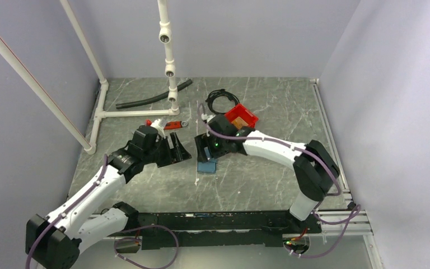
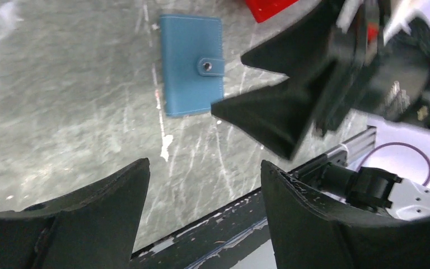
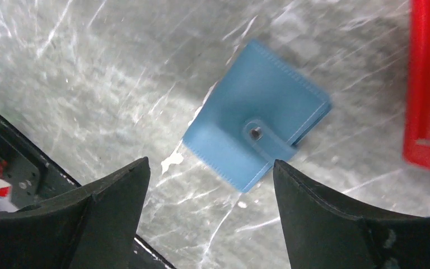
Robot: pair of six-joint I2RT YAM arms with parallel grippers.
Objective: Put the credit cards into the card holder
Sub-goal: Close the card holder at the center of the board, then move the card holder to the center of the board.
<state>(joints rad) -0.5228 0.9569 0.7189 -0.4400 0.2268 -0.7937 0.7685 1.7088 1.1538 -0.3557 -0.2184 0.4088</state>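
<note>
**A:** How do the arms stand?

**B:** In the top view both reach toward the middle of the frame. The left arm [image 1: 89, 193] slants up from the lower left, and the right arm [image 1: 274, 150] bends in from the lower right. Their heads are near each other. The left gripper [image 2: 204, 168] has its jaws spread with nothing between them. The right gripper [image 3: 211, 165] is likewise released.

**A:** And the card holder?

**B:** One blue card holder [image 3: 257, 137] lies flat on the marbled table [image 3: 61, 67], snap tab fastened. In the top view it sits just below the right gripper. What it holds is hidden.

**A:** Other containers?

**B:** One red bin [image 1: 241, 116], to the upper right of the holder. I cannot make out its contents.
</note>
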